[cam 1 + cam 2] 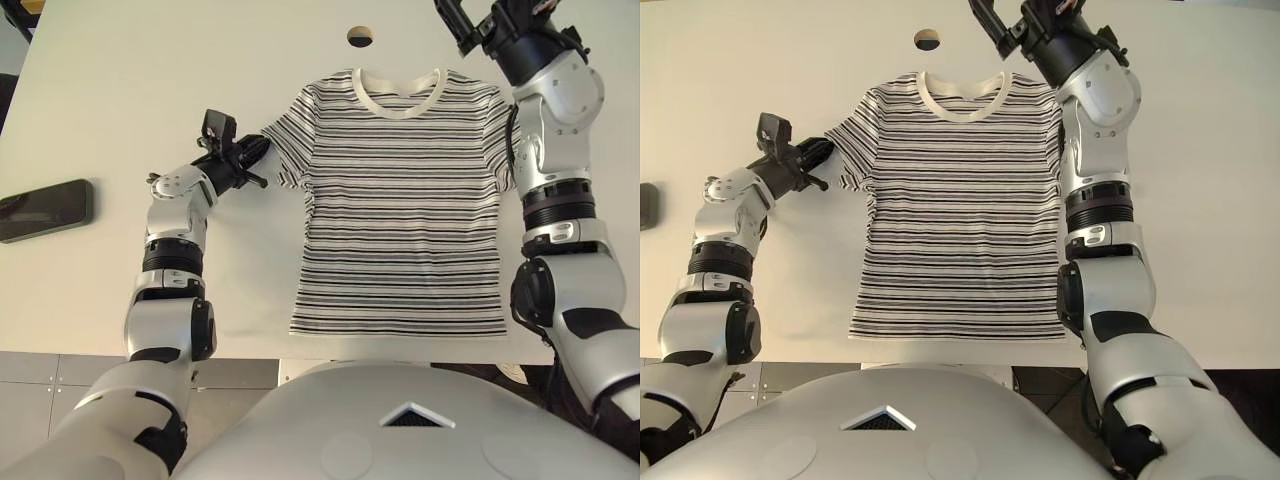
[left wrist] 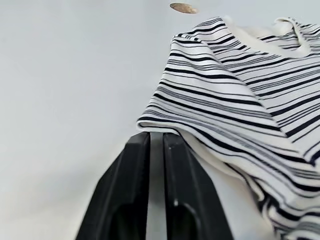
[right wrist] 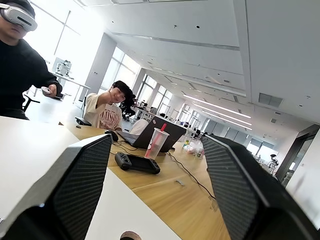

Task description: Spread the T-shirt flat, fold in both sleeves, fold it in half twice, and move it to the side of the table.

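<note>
T-shirt (image 1: 400,210) is lying flat, front up, on the middle of the bench (image 1: 120,90). The collar (image 1: 400,95) is being pointed at the far edge and the hem (image 1: 400,325) is being kept just inside the near edge. Both sleeves are being left spread out, unfolded.

Left gripper (image 2: 156,136) is being held low over the bench, on the left side of the shirt. Its fingers (image 2: 135,165) are being kept together with only a thin slit between them. The tips are being touched by the hem of the left sleeve (image 1: 283,140), which is being bunched up slightly there. No cloth is being seen in the slit.

Right gripper (image 3: 156,140) is being held up off the bench near the far edge, past the shirt's right shoulder, with fingers wide apart and nothing between them.

A round hole (image 1: 360,36) is being shown in the bench just beyond the collar. A flat black slab (image 1: 45,208) is lying near the left edge, well apart from the shirt.
</note>
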Controlling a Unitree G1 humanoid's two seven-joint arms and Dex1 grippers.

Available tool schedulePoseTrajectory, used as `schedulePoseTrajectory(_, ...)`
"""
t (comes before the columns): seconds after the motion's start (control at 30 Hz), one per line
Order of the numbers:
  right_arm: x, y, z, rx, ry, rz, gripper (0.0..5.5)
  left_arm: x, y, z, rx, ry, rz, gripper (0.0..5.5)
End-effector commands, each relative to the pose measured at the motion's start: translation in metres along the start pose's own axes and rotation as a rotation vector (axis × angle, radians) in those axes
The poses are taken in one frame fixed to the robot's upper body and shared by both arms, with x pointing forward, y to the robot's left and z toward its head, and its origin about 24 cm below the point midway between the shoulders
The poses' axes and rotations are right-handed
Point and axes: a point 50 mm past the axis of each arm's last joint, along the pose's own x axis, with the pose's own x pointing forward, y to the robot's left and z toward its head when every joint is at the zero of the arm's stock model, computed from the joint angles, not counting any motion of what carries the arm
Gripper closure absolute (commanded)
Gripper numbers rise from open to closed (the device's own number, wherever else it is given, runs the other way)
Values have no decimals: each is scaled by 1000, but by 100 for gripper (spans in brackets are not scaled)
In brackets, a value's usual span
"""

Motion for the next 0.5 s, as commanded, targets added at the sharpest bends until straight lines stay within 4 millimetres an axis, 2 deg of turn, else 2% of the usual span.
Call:
schedulePoseTrajectory(0.03,-2,3,0,-18,11,27,216,6,-8,6,-78,-42,-53,538)
schedulePoseTrajectory(0.3,-3,6,-3,-30,27,43,216,7,-5,11,-134,-79,-44,538)
schedulePoseTrajectory(0.5,-2,8,-4,-30,30,49,216,4,-11,27,-163,-172,-107,538)
